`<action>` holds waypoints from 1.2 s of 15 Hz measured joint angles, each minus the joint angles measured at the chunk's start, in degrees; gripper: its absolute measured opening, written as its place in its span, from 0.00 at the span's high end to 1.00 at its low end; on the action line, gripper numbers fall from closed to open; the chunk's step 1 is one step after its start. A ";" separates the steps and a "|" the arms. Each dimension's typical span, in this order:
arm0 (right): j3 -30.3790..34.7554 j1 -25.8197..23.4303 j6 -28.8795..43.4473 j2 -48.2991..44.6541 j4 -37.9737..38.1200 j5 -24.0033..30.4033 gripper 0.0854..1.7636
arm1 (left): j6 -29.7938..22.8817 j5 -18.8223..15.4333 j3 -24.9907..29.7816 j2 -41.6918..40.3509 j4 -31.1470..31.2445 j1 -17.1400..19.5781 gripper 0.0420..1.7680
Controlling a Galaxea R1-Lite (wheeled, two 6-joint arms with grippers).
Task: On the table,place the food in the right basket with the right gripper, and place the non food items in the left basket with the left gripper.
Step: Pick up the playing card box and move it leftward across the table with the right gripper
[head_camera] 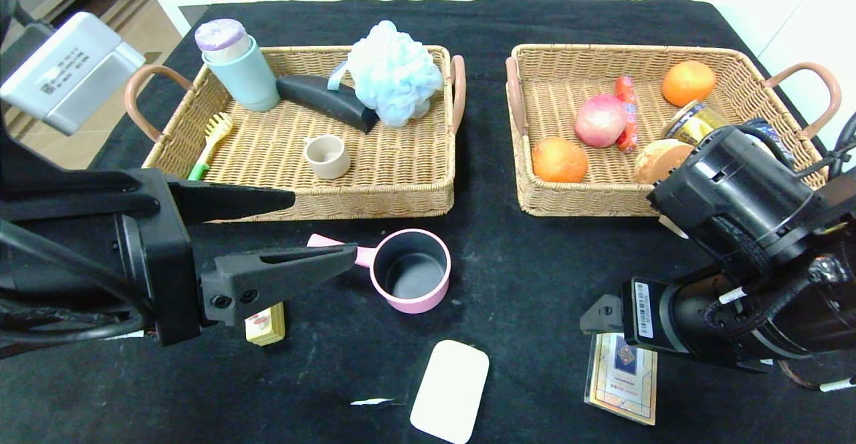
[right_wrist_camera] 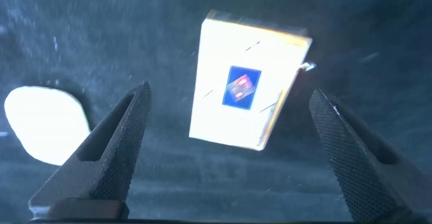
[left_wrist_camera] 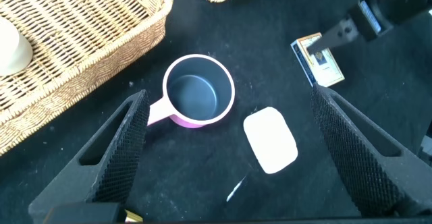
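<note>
My left gripper is open and empty, held above the table in front of the left basket. In the left wrist view its fingers stand wide apart above the pink pot and a white bar. The pink pot stands just right of that gripper. My right gripper is open, low over a card box. In the right wrist view the card box lies flat between and beyond the open fingers. The right basket holds fruit, a sausage, a can and bread.
The white bar lies near the front edge. A small yellow box sits under my left gripper. The left basket holds a teal cup, a blue bath puff, a black object, a brush and a small beige cup.
</note>
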 joint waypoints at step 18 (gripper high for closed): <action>1.49 -2.65 6.21 5.05 0.02 3.41 0.03 | 0.02 0.06 0.24 0.09 -0.06 0.00 0.03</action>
